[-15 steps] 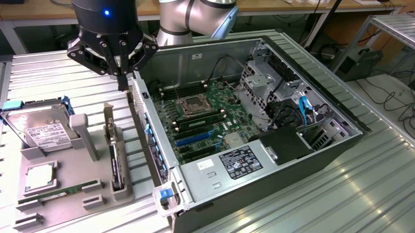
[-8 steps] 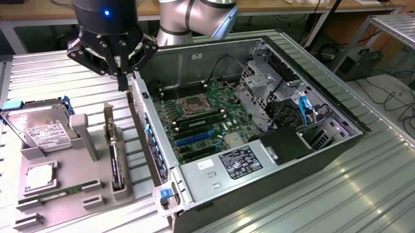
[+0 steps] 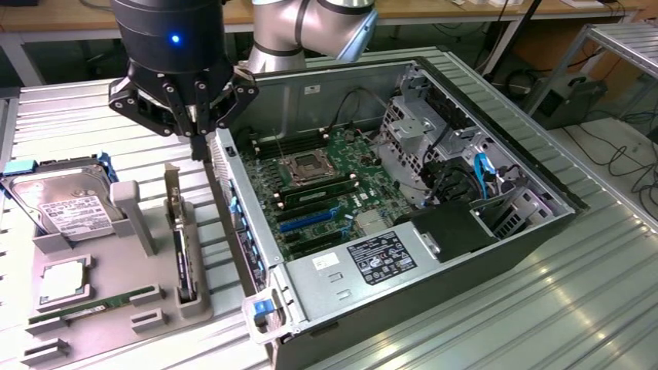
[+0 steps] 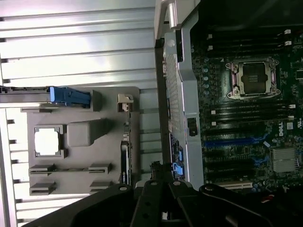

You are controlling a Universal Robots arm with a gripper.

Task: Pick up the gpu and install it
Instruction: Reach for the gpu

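The gpu (image 3: 183, 258) stands on its edge in a slot of the grey holder tray (image 3: 123, 324), its silver bracket (image 3: 172, 187) pointing up at the far end. In the wrist view the gpu (image 4: 124, 161) shows as a thin dark strip on the tray (image 4: 75, 113). My gripper (image 3: 199, 152) hangs shut and holds nothing. It is above the gap between the tray and the open computer case (image 3: 411, 231), a little beyond the bracket. The tips of my gripper (image 4: 156, 166) lie beside the case wall. The motherboard's blue slots (image 3: 308, 220) lie bare inside the case.
On the tray also sit a silver hard drive (image 3: 62, 204) with a white label, a square processor chip (image 3: 64, 281) and a green memory stick (image 3: 88, 308). The case's raised side wall (image 3: 242, 231) stands between tray and motherboard. Everything rests on a slatted metal table (image 3: 514, 324).
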